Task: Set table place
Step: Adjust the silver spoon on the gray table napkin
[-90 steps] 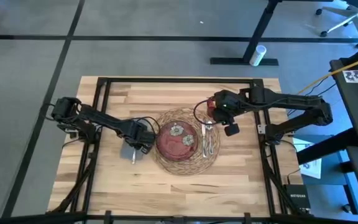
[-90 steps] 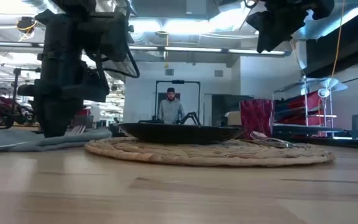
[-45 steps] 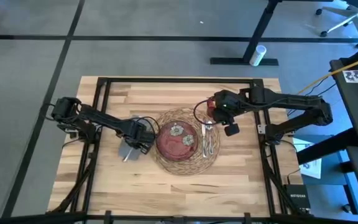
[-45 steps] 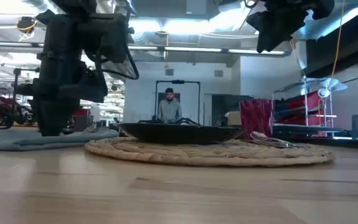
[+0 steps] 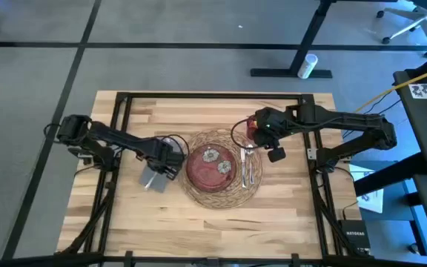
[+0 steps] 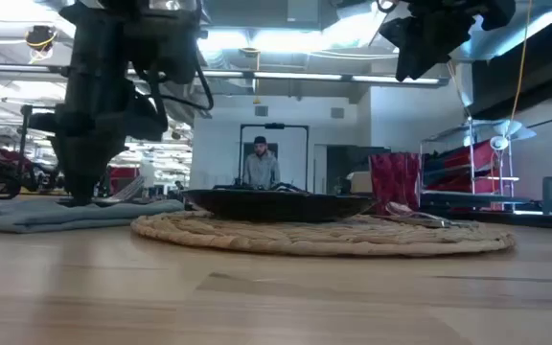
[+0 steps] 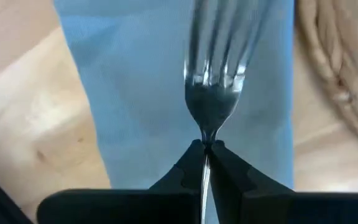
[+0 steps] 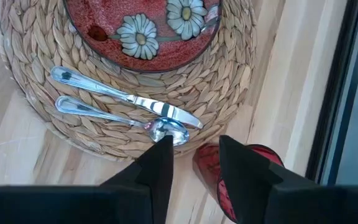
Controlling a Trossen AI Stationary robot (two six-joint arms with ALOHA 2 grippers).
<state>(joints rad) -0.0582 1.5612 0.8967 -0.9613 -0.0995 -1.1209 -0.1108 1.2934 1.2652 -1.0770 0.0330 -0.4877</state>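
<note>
One pale plank bench (image 5: 199, 222) before you, grey floor (image 5: 161, 67) around; left claw (image 7: 205, 149) clamped on fork (image 7: 213, 93), right claw (image 8: 194, 155) parted, empty.

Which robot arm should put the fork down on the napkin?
The left. Its left gripper is shut on the fork, right above the gray napkin. The right gripper is open above the red cup, across the mat.

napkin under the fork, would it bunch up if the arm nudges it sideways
Probably. The gray napkin looks like thin soft cloth, lying flat and rumpled in the low view, so it would likely wrinkle or slide. The fork the left gripper holds above it looks stiff.
</note>
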